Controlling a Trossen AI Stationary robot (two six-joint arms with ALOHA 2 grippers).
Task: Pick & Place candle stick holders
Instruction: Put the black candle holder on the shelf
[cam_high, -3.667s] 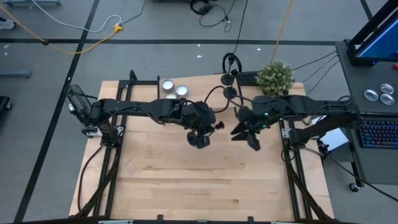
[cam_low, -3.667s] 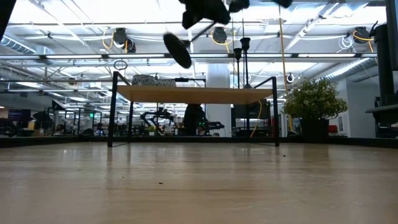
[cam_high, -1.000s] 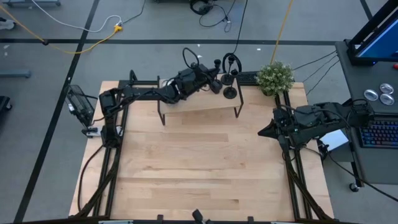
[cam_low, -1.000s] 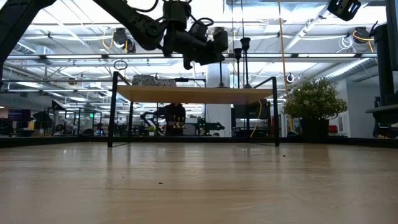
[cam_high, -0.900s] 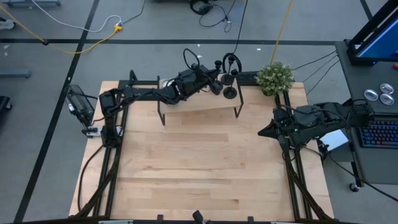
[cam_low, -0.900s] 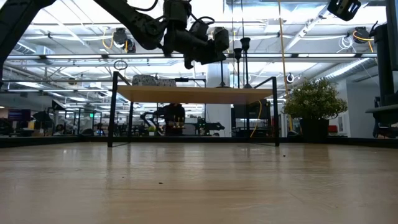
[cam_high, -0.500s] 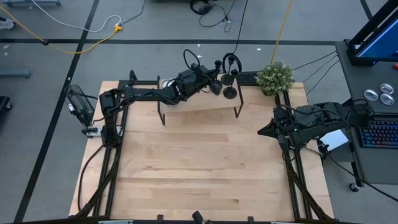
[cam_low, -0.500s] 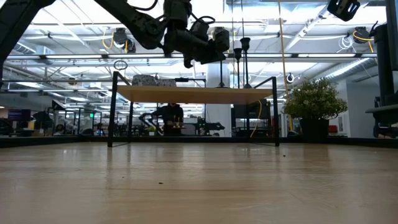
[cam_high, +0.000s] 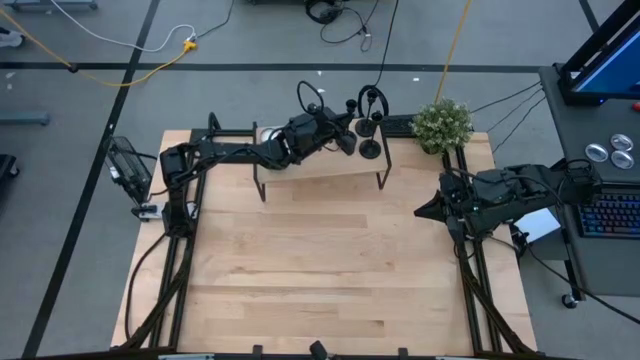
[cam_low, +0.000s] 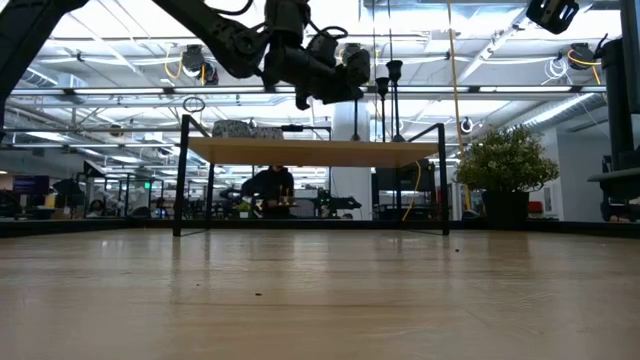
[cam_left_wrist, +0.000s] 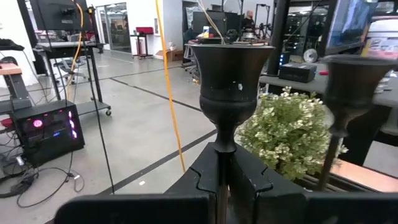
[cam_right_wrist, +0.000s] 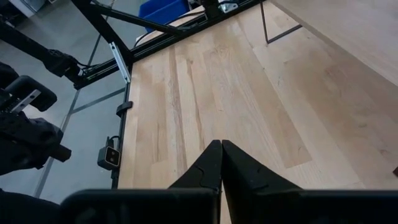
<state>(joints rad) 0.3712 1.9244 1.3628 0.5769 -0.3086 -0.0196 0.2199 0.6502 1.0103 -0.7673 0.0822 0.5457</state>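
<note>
Since a second ago nothing has shifted. Left gripper (cam_high: 340, 137) hangs over the raised shelf (cam_high: 330, 170) at the tabletop's (cam_high: 320, 270) far edge, jaws clamped on a candle stick holder's (cam_left_wrist: 230, 87) stem. Two more holders (cam_high: 370, 135) stand just beside. Right gripper (cam_high: 424, 210) waits at the right edge, jaws closed, empty.

Dark jointed arms (cam_high: 235, 152) — black cabling
</note>
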